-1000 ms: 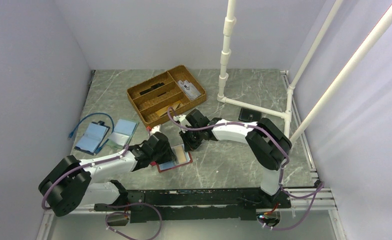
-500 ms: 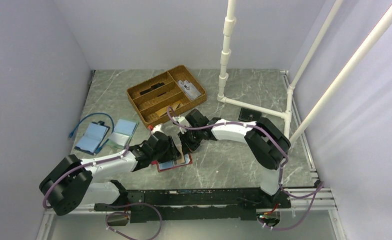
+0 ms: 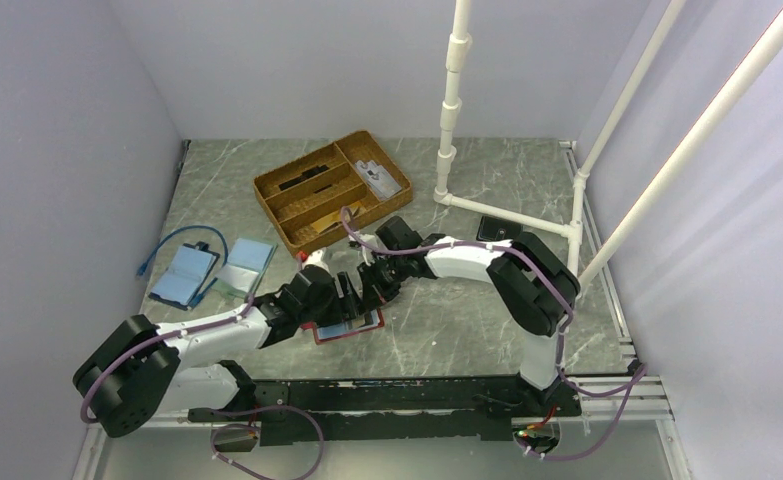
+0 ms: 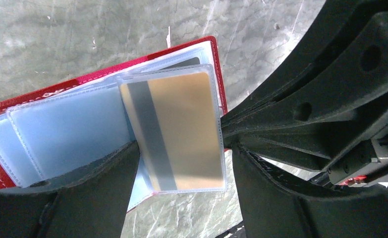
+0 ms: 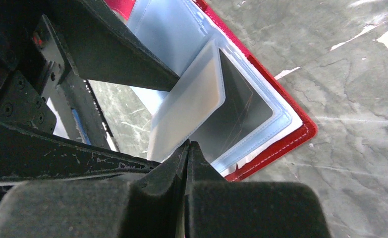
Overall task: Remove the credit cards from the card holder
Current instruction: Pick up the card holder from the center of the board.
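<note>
We list:
- Marble-patterned table point(image 3: 467, 330).
- Wicker tray point(image 3: 275, 215), on the table's far side.
- Red card holder point(image 4: 58, 87), lying open on the table between the arms.
- Left gripper point(image 4: 184, 148), jaws spread either side of a clear sleeve.
- Right gripper point(image 5: 188, 148), closed, tip at that sleeve's edge.
- Gold-tan card point(image 4: 182, 129), inside the sleeve, raised off the lining.

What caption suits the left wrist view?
Open red card holder; gold card in a clear sleeve between the left gripper's open jaws, shut right gripper at the sleeve's edge.
</note>
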Tool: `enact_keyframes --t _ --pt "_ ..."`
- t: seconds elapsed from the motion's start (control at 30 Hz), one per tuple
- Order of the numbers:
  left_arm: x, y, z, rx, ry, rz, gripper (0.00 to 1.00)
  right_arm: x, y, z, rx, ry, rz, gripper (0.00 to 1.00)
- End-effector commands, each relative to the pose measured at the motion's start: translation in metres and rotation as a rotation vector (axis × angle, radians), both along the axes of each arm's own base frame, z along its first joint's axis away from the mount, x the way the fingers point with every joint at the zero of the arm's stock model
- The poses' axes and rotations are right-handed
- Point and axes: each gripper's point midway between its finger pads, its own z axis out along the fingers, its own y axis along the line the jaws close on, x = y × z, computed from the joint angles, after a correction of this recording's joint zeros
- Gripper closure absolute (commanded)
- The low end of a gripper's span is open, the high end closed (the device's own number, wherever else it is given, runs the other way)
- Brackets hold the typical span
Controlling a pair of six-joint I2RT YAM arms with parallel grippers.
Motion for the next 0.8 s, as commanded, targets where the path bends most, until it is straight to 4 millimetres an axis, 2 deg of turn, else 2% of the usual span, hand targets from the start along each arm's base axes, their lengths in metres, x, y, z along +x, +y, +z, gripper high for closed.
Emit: enact_keyframes --t 0.0,0.13,0.23,0.33,0.47,0.63,0.77 --pt "-0.014 0.007 -0.014 0.031 0.055 -0.019 0.28 -0.021 0.020 0.029 0.166 0.119 0.073 1.00" --pt "-0.015 0.018 -0.016 0.071 0.060 0.013 0.35 -0.022 0.021 0.039 0.225 0.179 0.071 1.00" --pt "-0.015 0.022 -0.014 0.083 0.056 0.024 0.35 -0.025 0.023 0.048 0.283 0.211 0.084 1.00" --pt "-0.016 0.023 -0.013 0.088 0.052 0.023 0.33 -0.029 0.025 0.054 0.320 0.245 0.101 1.00" --pt "-0.015 0.023 -0.012 0.086 0.046 0.018 0.25 -0.032 0.028 0.059 0.356 0.290 0.107 1.00" --pt "-0.016 0.027 -0.010 0.096 0.041 0.028 0.27 -0.030 0.030 0.058 0.355 0.296 0.106 1.00" --pt "-0.016 0.032 -0.010 0.112 0.041 0.046 0.27 -0.028 0.034 0.068 0.390 0.292 0.120 1.00"
